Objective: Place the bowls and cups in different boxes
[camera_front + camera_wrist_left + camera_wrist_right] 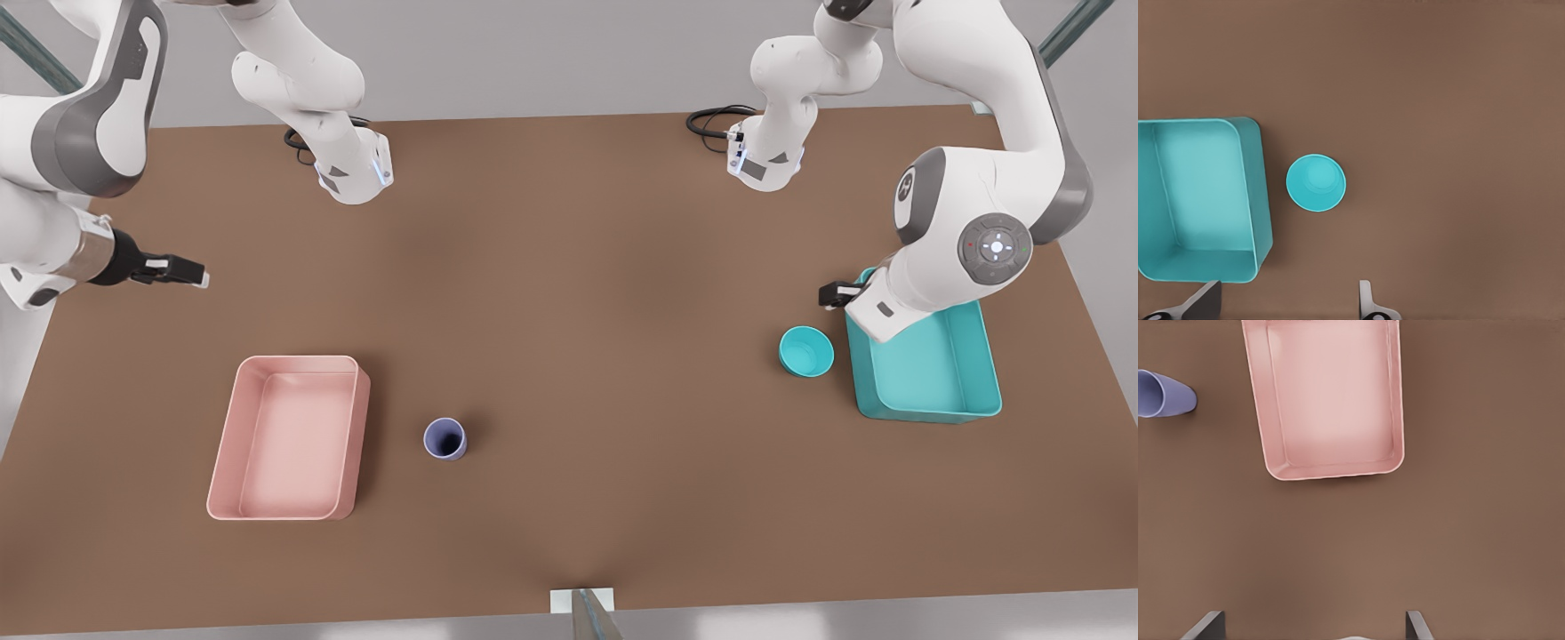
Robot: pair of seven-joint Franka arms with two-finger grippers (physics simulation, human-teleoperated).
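The teal bowl stands upright on the brown table, just off the teal box toward the front view's left. My left gripper hovers behind the bowl, over that box's far corner. The left wrist view has the bowl beside the box, with my left gripper open and holding nothing. The lavender cup stands upright to the right of the pink box. My right gripper waits open behind the pink box, well away from the cup.
Both arm bases stand at the table's far edge, each with a black cable beside it. A small white mount sits at the near edge. The cup and the bowl stand between the two boxes.
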